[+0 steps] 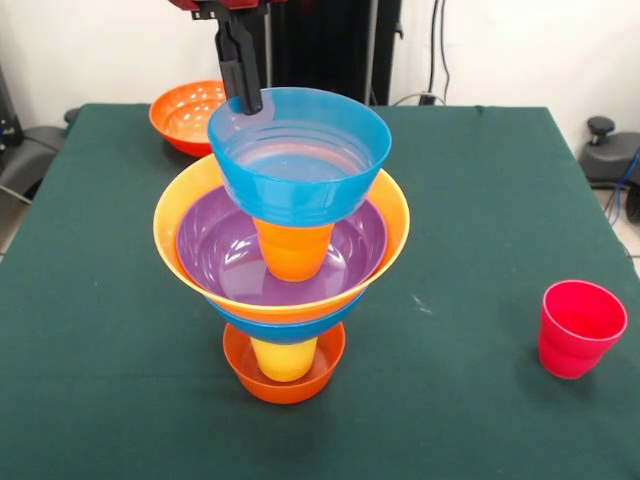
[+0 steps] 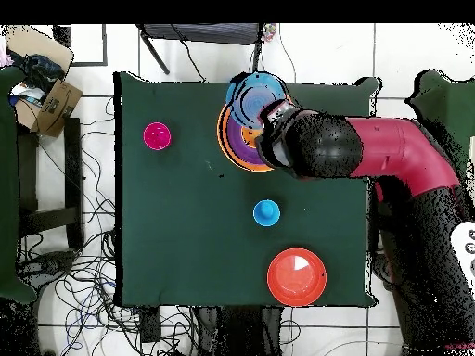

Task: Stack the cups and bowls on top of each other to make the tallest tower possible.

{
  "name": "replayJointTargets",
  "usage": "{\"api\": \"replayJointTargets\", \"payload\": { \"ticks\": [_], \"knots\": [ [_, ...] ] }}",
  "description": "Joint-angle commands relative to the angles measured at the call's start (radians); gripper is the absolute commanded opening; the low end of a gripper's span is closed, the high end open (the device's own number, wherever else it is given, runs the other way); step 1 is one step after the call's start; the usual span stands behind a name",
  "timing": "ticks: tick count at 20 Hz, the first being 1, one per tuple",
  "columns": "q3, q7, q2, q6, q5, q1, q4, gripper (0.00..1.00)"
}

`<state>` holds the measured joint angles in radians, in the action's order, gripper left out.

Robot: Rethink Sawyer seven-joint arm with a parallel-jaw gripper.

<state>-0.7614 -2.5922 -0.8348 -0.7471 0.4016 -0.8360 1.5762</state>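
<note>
Atop the multicoloured tower of nested plastic bowls and cups, the black tool is pinching the large glossy blue bowl's rim, seemingly steadying it upon the orange cup

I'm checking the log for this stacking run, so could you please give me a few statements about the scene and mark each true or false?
1. The blue bowl tops the tower. True.
2. The pinkish red cup sits inside the purple bowl. False: it stands alone on the table, apart from the tower; an orange cup stands in the purple bowl.
3. The pincer is at the blue bowl's rim. True.
4. A yellow cup stands in the small red-orange bowl at the tower's base. True.
5. No bowl is left off the tower. False: a red-orange bowl lies at the table's far corner.
</note>
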Motion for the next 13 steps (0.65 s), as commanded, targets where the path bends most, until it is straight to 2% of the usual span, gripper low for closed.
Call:
{"api": "replayJointTargets", "payload": {
  "ticks": [1,13],
  "knots": [
    [0.041,0.149,0.021,-0.009,0.059,0.022,0.076,0.0],
    [0.039,0.161,0.014,-0.017,0.069,0.022,0.095,0.0]
  ]
}}
